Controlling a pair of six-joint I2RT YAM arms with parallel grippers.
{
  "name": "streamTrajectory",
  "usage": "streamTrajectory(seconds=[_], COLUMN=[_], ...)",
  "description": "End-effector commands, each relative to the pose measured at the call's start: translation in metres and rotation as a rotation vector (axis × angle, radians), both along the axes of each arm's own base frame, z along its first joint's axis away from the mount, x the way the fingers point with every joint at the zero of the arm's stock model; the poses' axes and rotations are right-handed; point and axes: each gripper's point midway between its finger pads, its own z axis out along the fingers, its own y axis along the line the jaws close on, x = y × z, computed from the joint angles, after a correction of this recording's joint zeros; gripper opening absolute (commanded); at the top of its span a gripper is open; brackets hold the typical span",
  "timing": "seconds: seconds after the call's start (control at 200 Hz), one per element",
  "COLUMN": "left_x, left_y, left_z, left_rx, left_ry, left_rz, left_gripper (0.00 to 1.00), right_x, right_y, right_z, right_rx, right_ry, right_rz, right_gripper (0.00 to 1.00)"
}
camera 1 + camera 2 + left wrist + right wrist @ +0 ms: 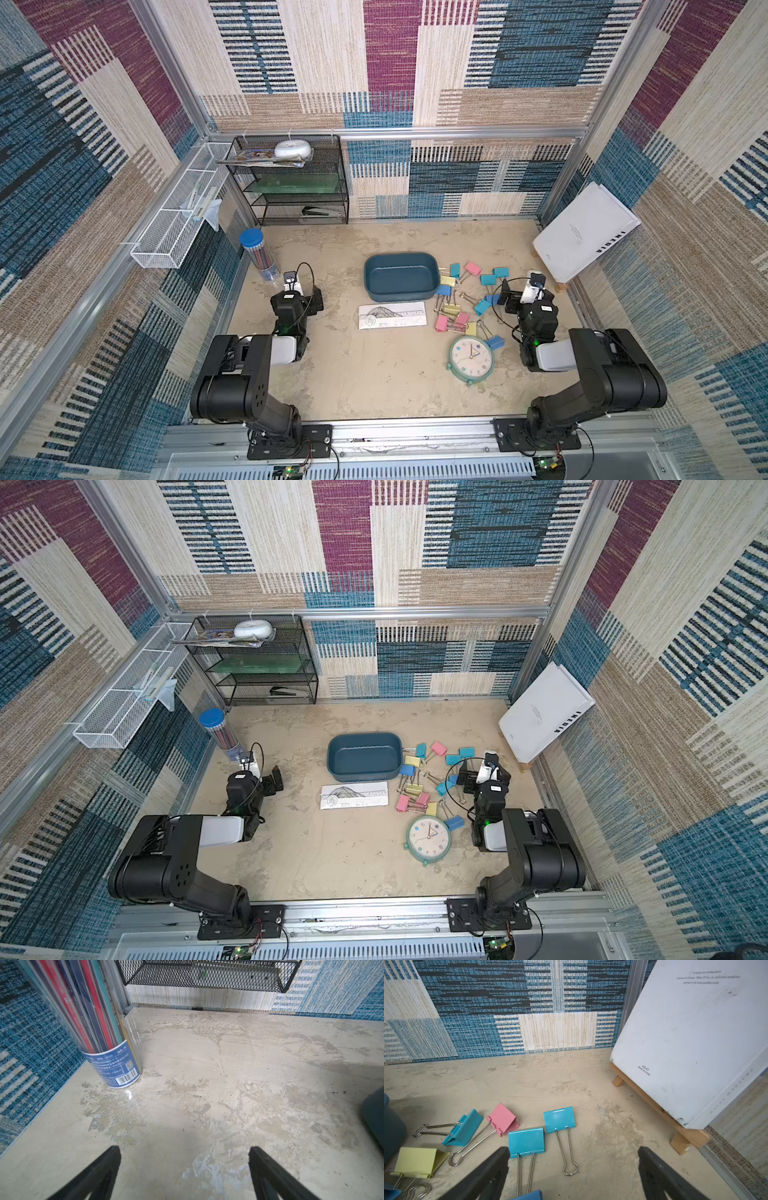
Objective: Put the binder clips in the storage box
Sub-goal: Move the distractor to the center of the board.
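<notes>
Gaping wide and holding nothing, the right gripper [573,1148] hangs low over the edge of the binder clips [472,268]. Its wrist view shows a teal clip [526,1141] just beside one finger, with a second teal one, a pink one and a yellow one close by. Only a sliver of the storage box [401,294] enters that view. Both top views show the box whole, with the clips scattered on the surface [374,374] just beside it, between it and the right arm, the nearest ones reaching a teal clock [471,358]. The left gripper [184,1148], jaws equally wide and empty, faces bare surface. Its wrist view shows a pencil tube [116,1068] nearby and the box's corner at the frame edge.
</notes>
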Motion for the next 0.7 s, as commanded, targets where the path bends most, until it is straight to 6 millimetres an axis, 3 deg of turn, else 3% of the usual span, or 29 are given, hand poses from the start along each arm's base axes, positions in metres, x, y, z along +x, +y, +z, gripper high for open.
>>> streamTrajectory(seconds=[0.0,0.461,0.506,0.531,0.591,0.636,0.691], left_x=[0.002,0.002,0.003,0.003,0.002,0.000,-0.007], left_y=[0.000,-0.001,-0.005,-0.010,-0.016,-0.020,-0.041], left_z=[0.003,0.004,0.012,0.016,0.033,0.056,0.085], left_rx=[0.003,0.004,0.011,0.010,0.024,0.031,-0.012], left_ry=[-0.010,-0.016,-0.028,-0.013,0.033,0.020,-0.017], left_rz=[-0.002,-0.008,-0.035,-0.065,-0.091,-0.058,-0.084], left_gripper=[1.00,0.99,0.93,0.89,0.75,0.60,0.30], right_x=[0.001,0.000,0.001,0.003,0.017,0.028,0.037], right_y=[0.000,-0.002,-0.004,-0.005,-0.004,0.004,0.017], right_z=[0.005,0.012,0.025,0.024,0.043,0.073,0.094], right_rx=[0.003,0.005,0.000,0.001,0.012,0.043,0.120], right_ry=[-0.019,-0.045,-0.078,-0.038,0.026,0.045,0.095], right_rz=[-0.003,-0.014,-0.031,-0.036,-0.029,0.012,0.073], right_gripper=[0.99,0.99,0.99,0.99,0.99,0.88,0.65])
